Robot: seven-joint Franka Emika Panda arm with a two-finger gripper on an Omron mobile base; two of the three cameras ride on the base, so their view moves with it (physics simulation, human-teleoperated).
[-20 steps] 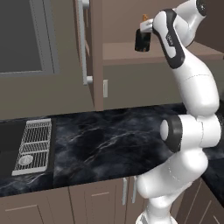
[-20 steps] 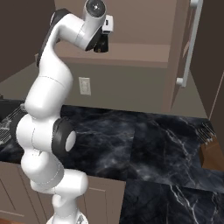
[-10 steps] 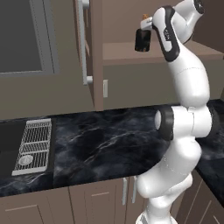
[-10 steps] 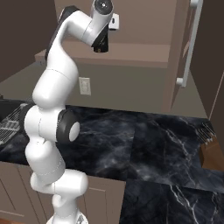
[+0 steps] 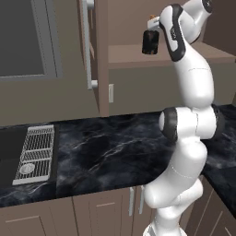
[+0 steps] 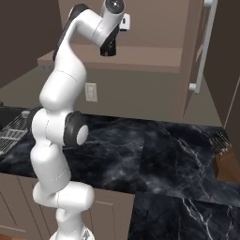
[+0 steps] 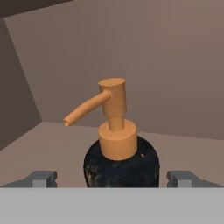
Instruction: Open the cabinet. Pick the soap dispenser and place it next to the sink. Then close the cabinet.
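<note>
Between the two parted fingertips of the gripper [image 7: 112, 178] stands the soap dispenser [image 7: 119, 153], upright on the inner shelf [image 5: 133, 54] of the cabinet [image 6: 140, 28]; the jaws are spread wide to either side of its black body and grip nothing. Its orange pump spout points to the left in the hand view. Bare shelf lies around the bottle, with the back wall behind and a side wall to the left. Both doors [image 5: 90, 46] are swung open. Below, the marble counter [image 5: 110, 147] runs over to the sink [image 5: 14, 147] at far left.
</note>
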